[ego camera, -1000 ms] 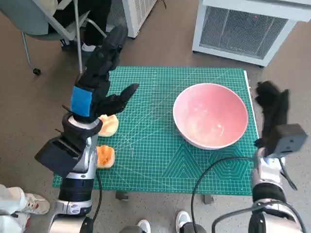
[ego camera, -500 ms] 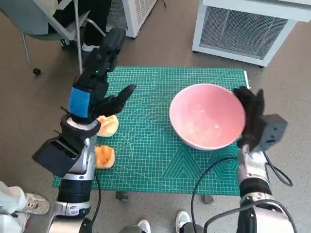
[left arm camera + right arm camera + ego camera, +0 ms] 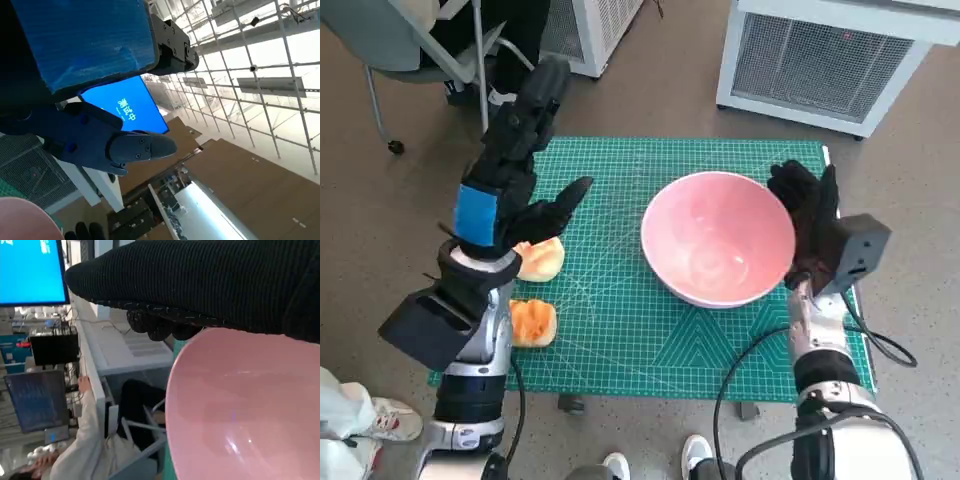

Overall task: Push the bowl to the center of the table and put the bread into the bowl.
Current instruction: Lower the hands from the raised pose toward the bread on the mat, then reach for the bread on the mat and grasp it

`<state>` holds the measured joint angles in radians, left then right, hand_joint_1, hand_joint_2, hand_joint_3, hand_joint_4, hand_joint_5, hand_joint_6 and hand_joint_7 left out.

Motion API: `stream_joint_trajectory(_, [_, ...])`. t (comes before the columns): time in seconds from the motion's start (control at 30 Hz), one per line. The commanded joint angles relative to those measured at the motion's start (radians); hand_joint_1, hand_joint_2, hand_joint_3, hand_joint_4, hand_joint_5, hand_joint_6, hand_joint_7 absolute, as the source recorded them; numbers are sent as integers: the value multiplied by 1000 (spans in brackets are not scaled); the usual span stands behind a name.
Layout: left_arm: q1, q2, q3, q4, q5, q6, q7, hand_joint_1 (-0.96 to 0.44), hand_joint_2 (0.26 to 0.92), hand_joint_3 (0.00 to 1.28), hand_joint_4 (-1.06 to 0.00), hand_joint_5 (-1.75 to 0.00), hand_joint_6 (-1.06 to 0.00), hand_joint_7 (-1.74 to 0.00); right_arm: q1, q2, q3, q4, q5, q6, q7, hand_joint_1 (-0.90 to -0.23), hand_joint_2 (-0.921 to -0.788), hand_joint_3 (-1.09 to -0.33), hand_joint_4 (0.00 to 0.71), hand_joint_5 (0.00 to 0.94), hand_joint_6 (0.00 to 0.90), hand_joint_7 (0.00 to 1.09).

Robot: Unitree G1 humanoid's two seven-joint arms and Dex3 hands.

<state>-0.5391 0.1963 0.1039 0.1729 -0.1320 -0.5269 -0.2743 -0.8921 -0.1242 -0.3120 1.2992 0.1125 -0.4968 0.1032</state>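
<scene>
Head view shows the pink bowl (image 3: 717, 238) sitting on the green cutting mat (image 3: 620, 330) that covers the table, right of the mat's middle and empty inside. The right hand (image 3: 808, 222), in its black glove, stands against the bowl's right rim with its fingers straight and slightly spread, pressing on the outside of the bowl and gripping nothing. Two pieces of bread lie near the mat's left edge: one pale roll (image 3: 540, 259) just beside the left forearm, and a more orange one (image 3: 532, 322) nearer the front edge, partly hidden by that arm. The left hand (image 3: 510, 175), with blue tape across its back, is raised above the left side of the mat, its fingers stretched out and apart with the thumb pointing toward the bowl; it holds nothing and touches neither piece of bread. From the right wrist view the bowl (image 3: 245, 410) fills the lower part of the picture, right up against the glove, and a person sits at a desk in the background. A white grilled cabinet (image 3: 820, 60) stands on the floor beyond the table's far right corner.
</scene>
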Motion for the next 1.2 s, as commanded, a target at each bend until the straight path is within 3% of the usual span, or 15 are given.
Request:
stream_joint_trajectory(0.03, [20, 7, 10, -29, -2, 8, 12, -414, 921, 301, -199, 0, -323, -8, -17, 29, -2, 23, -2, 37, -6, -505, -921, -900, 201, 4, 98, 289])
stream_joint_trajectory(0.2, [34, 9, 14, -45, 3, 13, 19, -407, 921, 302, -199, 0, -319, -5, -35, 43, 7, 29, -13, 57, -20, -494, -921, -904, 205, 5, 105, 279])
stream_joint_trajectory(0.37, [56, 17, 23, -67, 5, 20, 23, -413, 921, 303, -199, -1, -313, -2, -48, 49, 3, 29, -6, 74, -12, -493, -921, -908, 204, 3, 108, 271])
stream_joint_trajectory(0.63, [131, 68, 58, -159, 5, 48, 12, -441, 921, 304, -204, -2, -311, -1, -74, 20, 4, 14, -9, 66, -8, -516, -921, -911, 196, 2, 107, 256])
stream_joint_trajectory(0.77, [185, 123, 82, -237, 3, 86, -8, -444, 921, 307, -204, -2, -309, 0, -80, 14, 12, -22, -12, -3, -21, -515, -921, -916, 196, 2, 111, 253])
stream_joint_trajectory(0.87, [233, 205, 111, -300, 19, 122, -46, -447, 921, 312, -206, -3, -305, 0, -74, 4, 35, -71, -29, -110, -17, -509, -921, -917, 194, 1, 117, 259])
stream_joint_trajectory(1.03, [315, 351, 156, -396, 59, 195, -123, -456, 921, 324, -213, -5, -301, 0, -62, -14, 69, -174, -46, -276, 16, -519, -921, -921, 211, 6, 21, 479])
stream_joint_trajectory(1.2, [405, 495, 205, -477, 99, 263, -220, -490, 921, 337, -225, -10, -304, -3, -26, -19, 103, -349, -17, -403, 96, -558, -921, -915, 235, 17, 3, 575])
